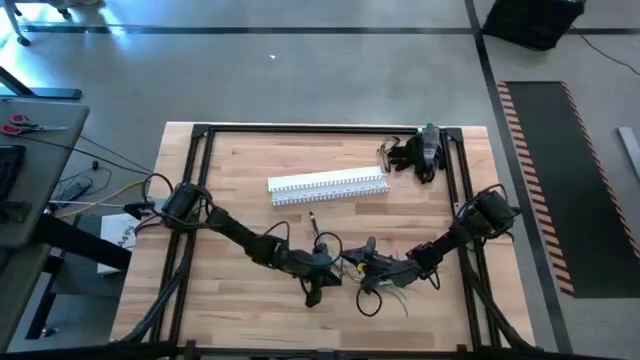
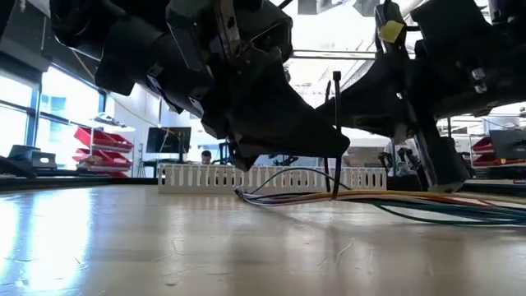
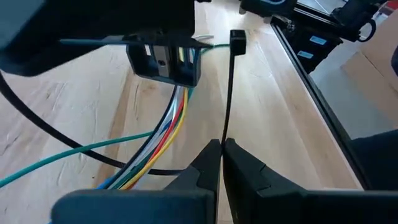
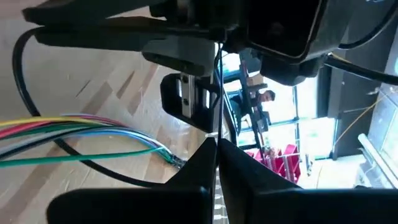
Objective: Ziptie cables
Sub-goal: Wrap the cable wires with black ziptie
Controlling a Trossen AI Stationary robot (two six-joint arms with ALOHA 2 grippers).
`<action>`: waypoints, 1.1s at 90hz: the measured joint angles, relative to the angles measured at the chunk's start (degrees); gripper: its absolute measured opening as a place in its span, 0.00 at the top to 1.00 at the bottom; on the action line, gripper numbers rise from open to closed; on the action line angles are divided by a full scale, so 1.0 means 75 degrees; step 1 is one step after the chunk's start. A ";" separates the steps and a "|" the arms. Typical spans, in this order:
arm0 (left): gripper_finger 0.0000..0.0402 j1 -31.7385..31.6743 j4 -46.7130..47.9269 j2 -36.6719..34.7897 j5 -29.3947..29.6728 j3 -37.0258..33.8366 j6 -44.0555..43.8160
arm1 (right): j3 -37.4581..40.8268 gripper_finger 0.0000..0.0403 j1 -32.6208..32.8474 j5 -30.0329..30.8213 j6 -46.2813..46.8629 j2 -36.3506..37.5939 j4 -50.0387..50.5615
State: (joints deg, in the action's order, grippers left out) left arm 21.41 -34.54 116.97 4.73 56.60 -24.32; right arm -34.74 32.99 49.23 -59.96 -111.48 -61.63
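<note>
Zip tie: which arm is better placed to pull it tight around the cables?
Left, I'd judge. The left tool is shut on the zip tie, which stands upright by the cables, so it can pull. The right tool is close, but its grip is unclear.

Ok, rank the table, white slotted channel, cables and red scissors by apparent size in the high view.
1. table
2. white slotted channel
3. cables, partly hidden under the left gripper and right gripper
4. red scissors, though close to the cables, so unsure
</note>
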 joint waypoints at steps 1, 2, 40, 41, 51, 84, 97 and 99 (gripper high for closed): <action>1.00 0.0000 0.0000 0.0000 0.0000 0.0000 0.0000 | 0.0000 1.00 0.0002 0.0013 0.0002 0.0000 -0.0005; 1.00 0.0000 0.0000 0.0000 0.0000 0.0000 0.0000 | 0.0000 1.00 0.0004 0.0024 0.0005 0.0000 -0.0009; 1.00 0.0001 -0.0003 0.0000 -0.0006 0.0000 0.0016 | 0.0000 1.00 0.0236 0.0045 0.0127 0.0000 -0.0012; 1.00 0.0000 -0.0003 0.0000 -0.0006 0.0000 0.0017 | 0.0000 1.00 0.0244 0.0049 0.0131 0.0000 -0.0012; 1.00 0.0000 -0.0002 0.0001 -0.0008 0.0000 0.0017 | 0.0000 1.00 0.0267 0.0177 0.0131 0.0000 -0.0012; 1.00 0.0000 -0.0003 0.0000 0.0064 0.0000 -0.0009 | 0.0000 1.00 0.0259 0.0175 0.0131 0.0000 -0.0047; 1.00 -0.0001 -0.0003 0.0000 0.0067 0.0000 -0.0007 | -0.0003 1.00 0.0251 0.0088 0.0131 0.0000 -0.0047; 1.00 0.0000 -0.0005 0.0000 0.0067 0.0000 -0.0006 | -0.0003 1.00 0.0248 0.0054 0.0131 0.0000 -0.0047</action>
State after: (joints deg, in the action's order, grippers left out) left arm 21.41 -34.58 116.97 5.23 56.60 -24.36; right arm -34.76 34.85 49.64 -58.98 -111.48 -61.98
